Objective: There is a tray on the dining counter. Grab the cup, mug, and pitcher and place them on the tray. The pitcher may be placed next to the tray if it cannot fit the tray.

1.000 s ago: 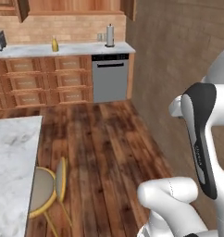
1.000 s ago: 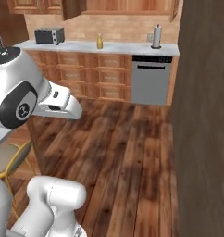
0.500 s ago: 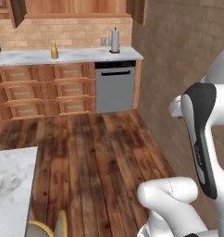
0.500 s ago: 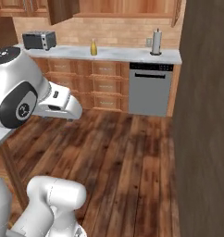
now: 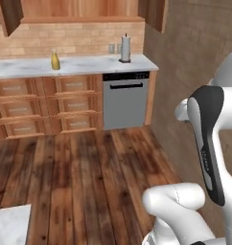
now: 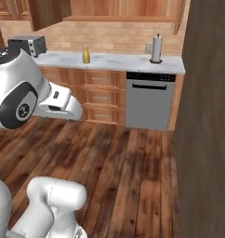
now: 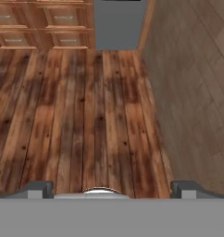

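Observation:
The mustard-yellow pitcher [image 5: 55, 60] [image 6: 86, 55] stands upright on the far marble counter below the brick wall. A corner of the dining counter [image 5: 10, 229] shows at the lower left of the left base view. The tray, the cup and the mug are out of view. My gripper [image 7: 112, 190] is open and empty. Its dark fingertips [image 7: 40, 189] stand wide apart over the bare wooden floor, far from the pitcher. My arm is folded close in front of the base.
A grey dishwasher [image 5: 125, 100] [image 6: 149, 100] sits under the far counter, with a paper-towel holder [image 5: 125, 49] [image 6: 155, 49] above it and a toaster [image 6: 27, 44] at the left end. A tall brown wall [image 5: 194, 72] [image 6: 207, 116] closes the right side. Wooden floor lies between.
The whole picture has shifted: the base has moved toward the far counter, which looks larger. The dining counter and a yellow chair slid out at lower left. The arm keeps its pose.

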